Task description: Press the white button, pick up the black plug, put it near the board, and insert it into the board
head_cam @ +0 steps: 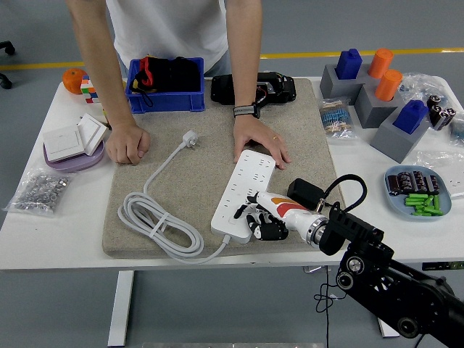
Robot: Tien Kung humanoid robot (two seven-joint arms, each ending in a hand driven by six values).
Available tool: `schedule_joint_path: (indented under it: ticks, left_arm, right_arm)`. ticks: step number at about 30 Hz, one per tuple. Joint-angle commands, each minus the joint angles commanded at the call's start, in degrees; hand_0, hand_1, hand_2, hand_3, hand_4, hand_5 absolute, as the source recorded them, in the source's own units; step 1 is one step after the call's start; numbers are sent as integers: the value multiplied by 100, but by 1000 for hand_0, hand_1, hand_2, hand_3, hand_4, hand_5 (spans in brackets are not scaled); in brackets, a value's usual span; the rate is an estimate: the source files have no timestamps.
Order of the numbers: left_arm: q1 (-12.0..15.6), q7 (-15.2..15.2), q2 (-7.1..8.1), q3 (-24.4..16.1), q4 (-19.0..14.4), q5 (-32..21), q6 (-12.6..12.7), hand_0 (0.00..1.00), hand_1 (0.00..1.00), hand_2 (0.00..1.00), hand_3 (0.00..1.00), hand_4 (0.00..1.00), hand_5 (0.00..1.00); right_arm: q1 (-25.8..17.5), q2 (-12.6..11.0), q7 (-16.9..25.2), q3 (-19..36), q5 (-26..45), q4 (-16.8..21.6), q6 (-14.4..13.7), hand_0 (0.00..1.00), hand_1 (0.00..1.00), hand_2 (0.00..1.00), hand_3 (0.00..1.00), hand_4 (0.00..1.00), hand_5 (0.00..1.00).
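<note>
Head view: robot hand [262, 221] over power strip [243, 194], button perhaps hidden beneath.

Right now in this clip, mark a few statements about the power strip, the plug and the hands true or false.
1. The robot's right hand is at the near end of the white power strip. True.
2. The black plug is already inserted in the power strip. False: it lies on the mat beside the strip, at the robot's wrist.
3. A person's hand rests on the strip's far end. True.
4. The strip's white cable is stretched out straight. False: it lies coiled on the mat.
5. The blue bin sits at the table's near edge. False: far side.
</note>
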Motion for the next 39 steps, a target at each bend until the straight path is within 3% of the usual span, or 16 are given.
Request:
schedule_joint_path:
  ticks: [7,19,26,39]
  left_arm:
    - [8,-1,-1,-6,0,-1,0,706,665,586,676,661,268]
    - [7,-3,-1,-8,0,4,-2,706,666,585,678,661,268]
    - [4,-4,-3,3,0,-6,-4,706,666,585,677,661,268]
    - [9,-5,-1,-26,0,22,-3,706,666,585,677,661,268]
  right_arm:
    - [-22,4,-4,-56,11,-17,-4,2,2,102,608,338,2]
    - [-63,-11,-87,-66,62,311,6,2,2,102,606,338,2]
    - [-70,-15,-79,-85,15,213,3,2,2,102,606,338,2]
    - [-198,-95,-89,279,27,1003,-47,2,2,101,604,338,2]
